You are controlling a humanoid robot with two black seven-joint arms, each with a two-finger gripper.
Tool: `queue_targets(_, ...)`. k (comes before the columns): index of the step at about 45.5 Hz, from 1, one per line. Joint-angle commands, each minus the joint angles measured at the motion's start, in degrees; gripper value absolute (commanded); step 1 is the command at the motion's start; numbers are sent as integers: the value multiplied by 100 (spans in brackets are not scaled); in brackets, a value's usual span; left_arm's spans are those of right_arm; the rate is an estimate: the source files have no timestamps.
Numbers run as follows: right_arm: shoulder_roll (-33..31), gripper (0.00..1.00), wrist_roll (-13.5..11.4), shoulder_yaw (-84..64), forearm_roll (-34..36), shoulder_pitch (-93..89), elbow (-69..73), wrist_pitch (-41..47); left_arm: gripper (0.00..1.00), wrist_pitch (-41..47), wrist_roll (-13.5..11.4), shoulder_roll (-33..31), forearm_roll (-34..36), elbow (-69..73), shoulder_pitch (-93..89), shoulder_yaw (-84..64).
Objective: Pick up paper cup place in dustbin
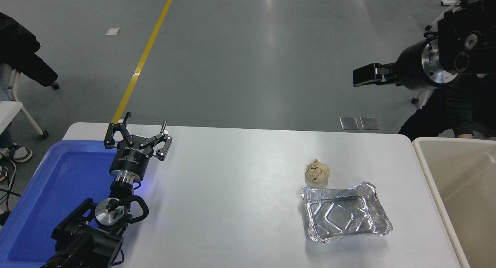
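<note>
No paper cup shows anywhere on the tabletop (240,190); it may lie unseen in the dustbin (453,171). Right end effector (358,77) hangs high, state unclear; left end effector (137,138) is spread. Risk: grabbing the crumpled paper ball (317,172) or foil tray (345,211) instead.

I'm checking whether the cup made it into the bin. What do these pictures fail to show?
- Paper cup: not visible anywhere in the head view.
- Dustbin: cut off by the right and bottom edges, so most of its inside is unseen.
- Right gripper: seen edge-on, high at the right; open or shut is unclear.
- Left gripper: open, parked, holds nothing.
</note>
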Motion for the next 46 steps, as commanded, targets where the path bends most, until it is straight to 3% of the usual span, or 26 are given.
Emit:
queue_targets(1,262,100,10,87,244,118,414,1208,99,3,0,0,0,-1,0,0)
queue_targets(18,-248,100,19,-281,244,953,722,2862,99,-6,0,0,0,-1,0,0)
queue_targets(46,-239,100,19,-555,-72,980,731,2774,99,3,0,0,0,-1,0,0)
